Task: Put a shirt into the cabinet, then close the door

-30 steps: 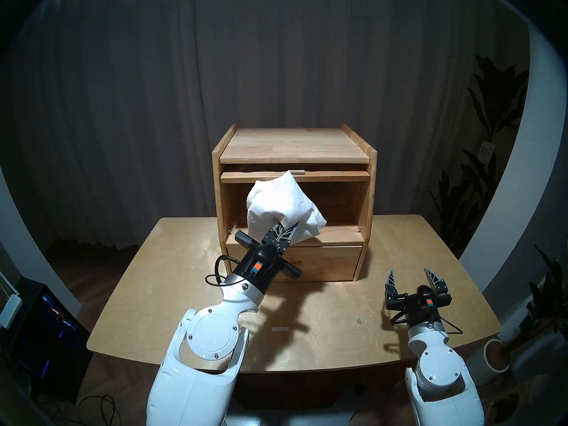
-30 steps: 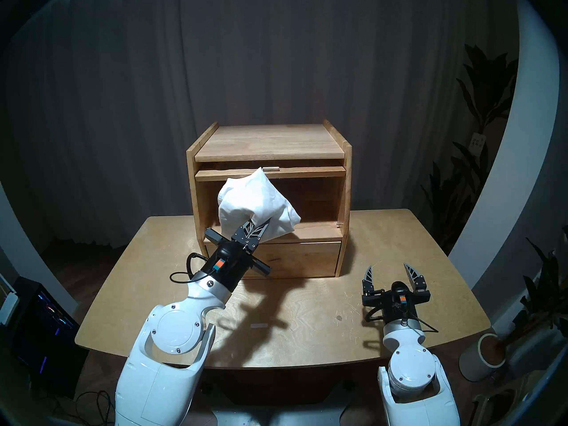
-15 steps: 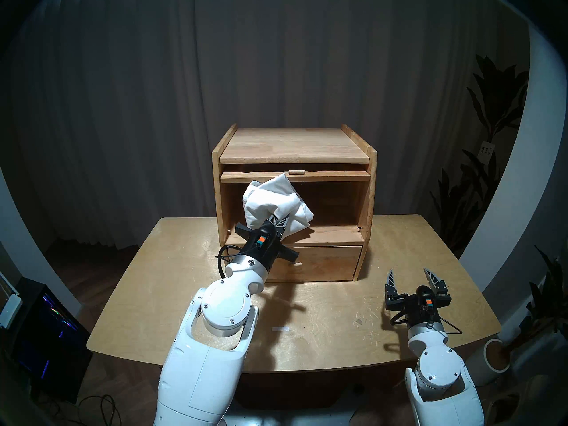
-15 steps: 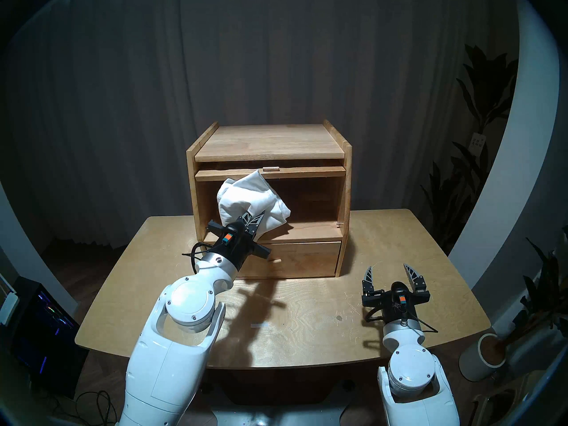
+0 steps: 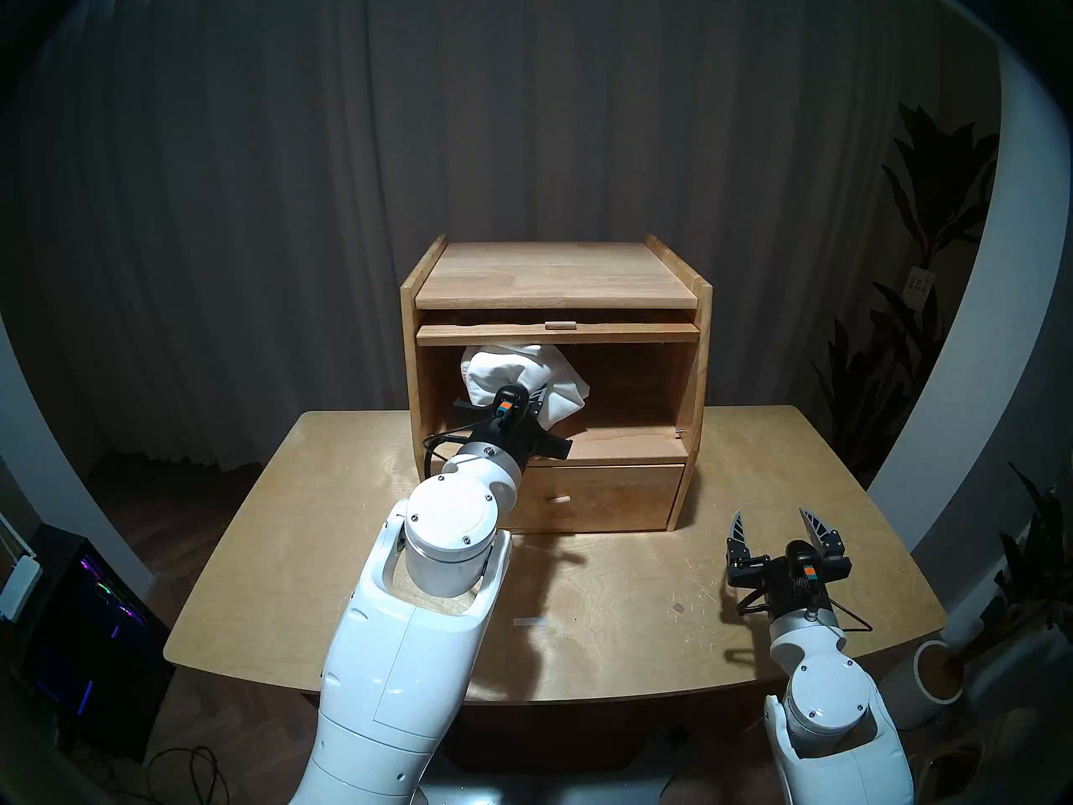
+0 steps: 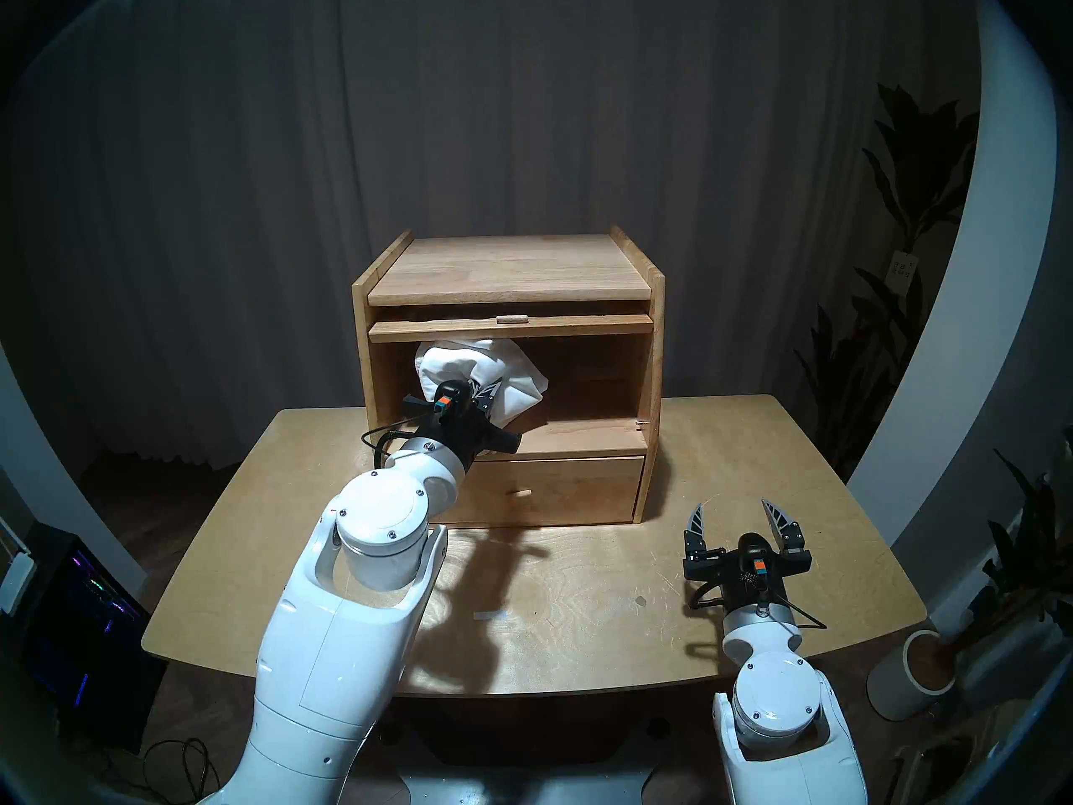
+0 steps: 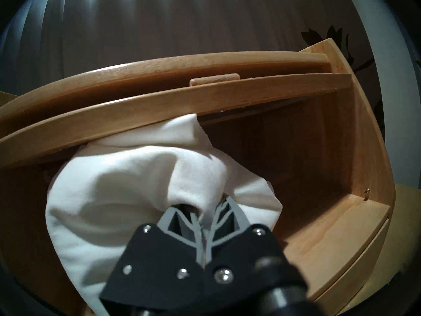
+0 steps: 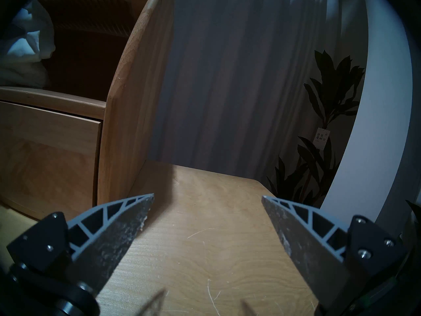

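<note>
Shirt (image 5: 525,380), pinched in the left gripper (image 7: 206,214), sits at centre frame inside the cabinet (image 5: 694,374) opening under the raised door (image 5: 557,334), leaving entry clear, while the right gripper (image 5: 775,525), spread and empty, waits lower right.

One shirt (image 5: 525,374) – one cabinet (image 5: 554,275) – one drawer (image 5: 615,496) – one table (image 5: 638,612) – two grippers: left gripper (image 7: 206,208), right gripper (image 5: 776,525)
</note>
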